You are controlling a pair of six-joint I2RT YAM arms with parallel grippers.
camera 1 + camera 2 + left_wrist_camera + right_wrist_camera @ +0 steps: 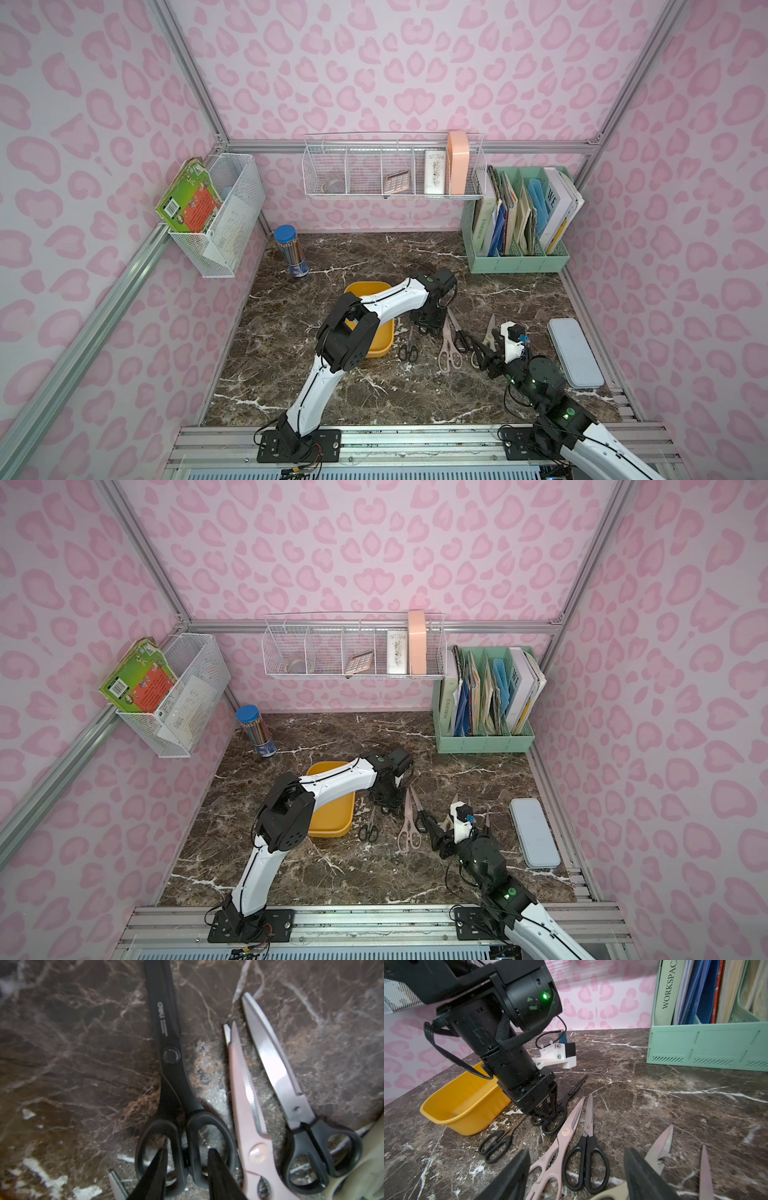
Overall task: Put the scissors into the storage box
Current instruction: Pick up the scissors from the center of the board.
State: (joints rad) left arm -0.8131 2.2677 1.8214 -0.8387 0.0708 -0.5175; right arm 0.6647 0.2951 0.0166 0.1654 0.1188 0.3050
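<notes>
Fingertips of the left gripper [187, 1164] straddle the handle loops of the all-black scissors [166, 1047] lying on the marble beside the empty yellow storage box [463, 1103], jaws partly apart, seemingly positioned for a pinch, while the right gripper [577, 1176] hangs open above the other pairs.

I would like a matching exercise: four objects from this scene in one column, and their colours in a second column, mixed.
Objects:
1. storage box
2. file organizer
3. pencil tube lid
4. kitchen scissors beside the black-handled pair

Colours:
A. blue
B. pale pink
C. yellow
D. mint green

Pairs: 1-C, 2-D, 3-A, 4-B
</notes>
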